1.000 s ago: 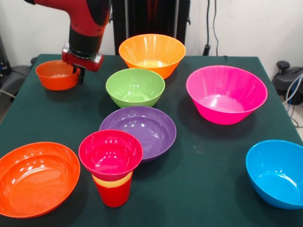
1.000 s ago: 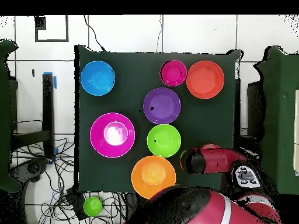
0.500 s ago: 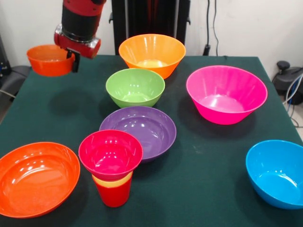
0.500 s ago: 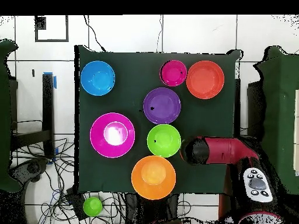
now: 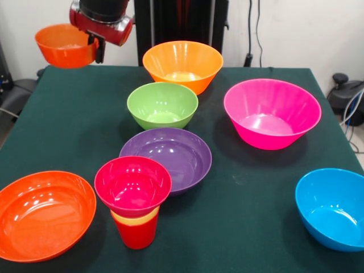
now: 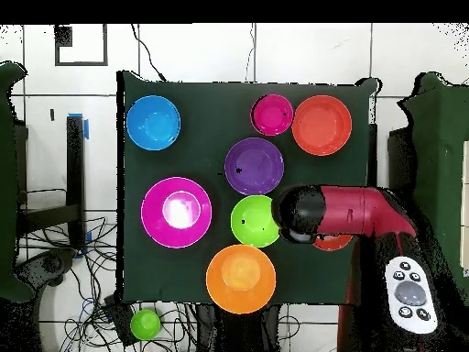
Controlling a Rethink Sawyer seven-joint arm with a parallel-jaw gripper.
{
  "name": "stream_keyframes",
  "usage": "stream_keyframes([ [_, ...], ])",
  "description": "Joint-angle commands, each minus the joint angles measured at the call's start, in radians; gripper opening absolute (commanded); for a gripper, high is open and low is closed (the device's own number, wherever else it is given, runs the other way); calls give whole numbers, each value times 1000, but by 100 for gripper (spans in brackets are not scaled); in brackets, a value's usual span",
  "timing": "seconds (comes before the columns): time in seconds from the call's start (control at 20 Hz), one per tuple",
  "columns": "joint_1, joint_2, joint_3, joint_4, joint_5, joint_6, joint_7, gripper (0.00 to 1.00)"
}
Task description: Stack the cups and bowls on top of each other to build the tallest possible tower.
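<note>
My gripper (image 5: 96,49) is shut on the rim of a small orange bowl (image 5: 63,45) and holds it high above the table's far left corner. In the overhead view only a sliver of this orange bowl (image 6: 332,244) shows under the arm's wrist (image 6: 302,214). The tower (image 5: 133,196) stands near the front: a red cup (image 5: 136,233) at the base, a yellow cup (image 5: 135,217) nested in it, and a crimson-pink bowl (image 5: 132,185) on top. From above the tower (image 6: 272,115) sits next to the orange-red bowl (image 6: 321,125).
Loose bowls on the green table (image 5: 256,187): orange-red (image 5: 42,213) front left, purple (image 5: 168,156) behind the tower, green (image 5: 162,105), light orange (image 5: 182,65) at the back, magenta-pink (image 5: 272,112) right, blue (image 5: 333,207) front right.
The gripper has risen with the small orange bowl, lifting it off the table, and the arm has swung over towards the green bowl. The other bowls and the tower have not moved.
</note>
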Motion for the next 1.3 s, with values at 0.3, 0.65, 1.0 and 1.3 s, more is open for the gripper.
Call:
stream_keyframes([
  [0.3,53,8,250,-218,-24,168,-342,0],
  [0.65,57,68,304,-334,-36,180,-330,0],
  [1.0,67,140,347,-461,-66,216,-381,0],
  [1.3,66,161,382,-494,-89,238,-479,0],
])
